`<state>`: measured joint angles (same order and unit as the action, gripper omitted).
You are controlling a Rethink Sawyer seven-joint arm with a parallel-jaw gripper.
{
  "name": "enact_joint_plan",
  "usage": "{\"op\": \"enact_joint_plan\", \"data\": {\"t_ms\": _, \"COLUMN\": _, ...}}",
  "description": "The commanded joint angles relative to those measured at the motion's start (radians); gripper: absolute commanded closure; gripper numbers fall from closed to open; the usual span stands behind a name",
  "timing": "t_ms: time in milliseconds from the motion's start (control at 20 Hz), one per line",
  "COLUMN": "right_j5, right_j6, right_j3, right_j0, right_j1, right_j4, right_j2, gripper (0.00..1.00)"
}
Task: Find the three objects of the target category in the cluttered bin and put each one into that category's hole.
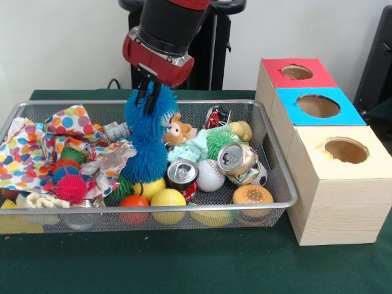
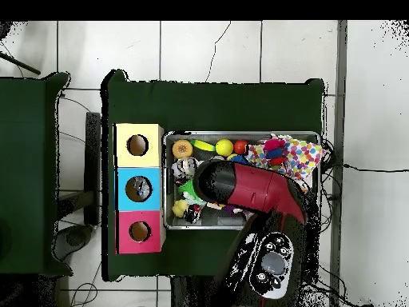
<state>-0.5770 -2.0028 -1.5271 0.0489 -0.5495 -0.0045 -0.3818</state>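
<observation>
So right now the gripper (image 1: 149, 98) is pinching the top tuft of a big blue spiky toy (image 1: 147, 144), and the toy hangs from it in the wire bin (image 1: 278, 177), just above a second blue spiky ball lying among the yellow balls (image 1: 168, 199) and a soda can (image 1: 182, 173). If it were me I'd lift straight up and slow, because those rubbery spikes look like they'd snag the polka-dot cloth (image 1: 61, 141) on one side and the little doll (image 1: 178, 130) on the other and drag stuff out. Get it fully clear of the bin's rim before swinging over to the boxes. Three holes there: red box (image 1: 296, 73), blue box (image 1: 317, 106), yellow box (image 1: 346, 150). Can't really tell from here how firm the grip is, since it's only got a few soft strands, so no jerky moves. The toy's a round spiky ball, so lower it straight into the hole.
</observation>
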Motion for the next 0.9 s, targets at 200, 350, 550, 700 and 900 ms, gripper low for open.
{"op": "enact_joint_plan", "data": {"t_ms": 200, "right_j5": 0.027, "right_j6": 0.019, "right_j3": -0.085, "right_j0": 0.047, "right_j1": -0.015, "right_j4": -0.069, "right_j2": 0.153, "gripper": 0.00}}
{"op": "enact_joint_plan", "data": {"t_ms": 350, "right_j5": 0.032, "right_j6": 0.010, "right_j3": -0.087, "right_j0": 0.047, "right_j1": -0.015, "right_j4": -0.066, "right_j2": 0.154, "gripper": 0.00}}
{"op": "enact_joint_plan", "data": {"t_ms": 550, "right_j5": 0.011, "right_j6": 0.007, "right_j3": -0.067, "right_j0": 0.039, "right_j1": -0.008, "right_j4": -0.071, "right_j2": 0.152, "gripper": 0.00}}
{"op": "enact_joint_plan", "data": {"t_ms": 700, "right_j5": 0.010, "right_j6": 0.006, "right_j3": -0.063, "right_j0": 0.041, "right_j1": -0.006, "right_j4": -0.070, "right_j2": 0.155, "gripper": 0.00}}
{"op": "enact_joint_plan", "data": {"t_ms": 900, "right_j5": -0.004, "right_j6": -0.036, "right_j3": -0.042, "right_j0": 0.006, "right_j1": 0.009, "right_j4": -0.069, "right_j2": 0.127, "gripper": 0.00}}
